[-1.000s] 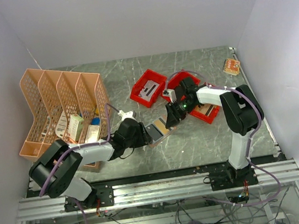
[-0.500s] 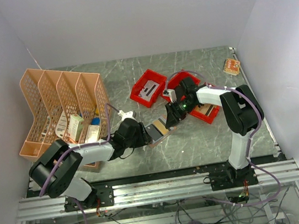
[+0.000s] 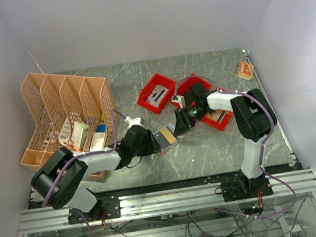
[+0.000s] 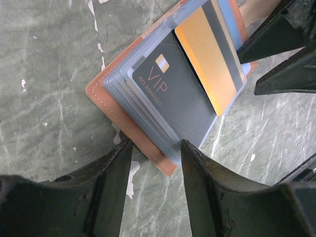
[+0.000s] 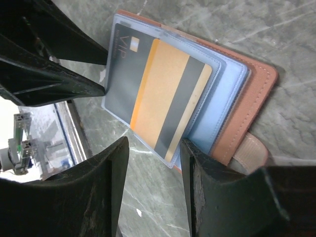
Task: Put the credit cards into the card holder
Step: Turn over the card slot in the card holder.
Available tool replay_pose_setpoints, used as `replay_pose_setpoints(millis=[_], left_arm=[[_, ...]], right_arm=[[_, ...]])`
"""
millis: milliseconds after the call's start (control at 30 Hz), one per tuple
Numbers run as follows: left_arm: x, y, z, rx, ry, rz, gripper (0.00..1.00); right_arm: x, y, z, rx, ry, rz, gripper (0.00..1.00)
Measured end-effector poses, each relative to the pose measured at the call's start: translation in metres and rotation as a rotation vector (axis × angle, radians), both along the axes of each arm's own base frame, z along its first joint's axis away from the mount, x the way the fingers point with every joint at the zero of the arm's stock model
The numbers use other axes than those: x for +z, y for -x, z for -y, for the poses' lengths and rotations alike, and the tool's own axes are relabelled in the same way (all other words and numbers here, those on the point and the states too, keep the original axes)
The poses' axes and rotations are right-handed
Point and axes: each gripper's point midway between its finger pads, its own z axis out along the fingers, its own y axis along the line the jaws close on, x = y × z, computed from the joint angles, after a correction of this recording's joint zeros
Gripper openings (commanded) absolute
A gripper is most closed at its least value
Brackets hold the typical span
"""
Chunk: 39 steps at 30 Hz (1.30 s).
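Your left gripper [image 4: 154, 145] has its jaws apart astride the holder's [image 4: 101, 98] near corner, seemingly to pin it open. Whether they touch it, you cannot tell. Your right gripper [image 5: 153, 145] also stands apart, with the orange card's [image 5: 168, 94] free end between its jaws. It looks placed to push that card deeper into the sleeve [image 5: 228, 84], over the VIP card [image 4: 170, 96].

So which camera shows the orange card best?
The right wrist view: the orange card sits whole, right in the middle. The left wrist view shows it off-centre, against the top edge. The top view shows only a tiny card holder, with the card just a small orange stripe.
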Motion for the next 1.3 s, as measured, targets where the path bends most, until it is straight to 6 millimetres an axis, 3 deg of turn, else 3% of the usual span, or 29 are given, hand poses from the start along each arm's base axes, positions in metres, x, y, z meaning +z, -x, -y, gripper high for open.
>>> replay_pose_setpoints(millis=[733,1300], left_arm=[[0.000,-0.002,0.002,-0.003,-0.003,0.001,0.54],[0.000,-0.003,0.002,-0.011,-0.020,-0.002,0.52]], right_arm=[[0.035,0.015,-0.019,0.036,-0.243,-0.109,0.38],[0.029,0.019,-0.024,0.040,-0.227,-0.107,0.35]])
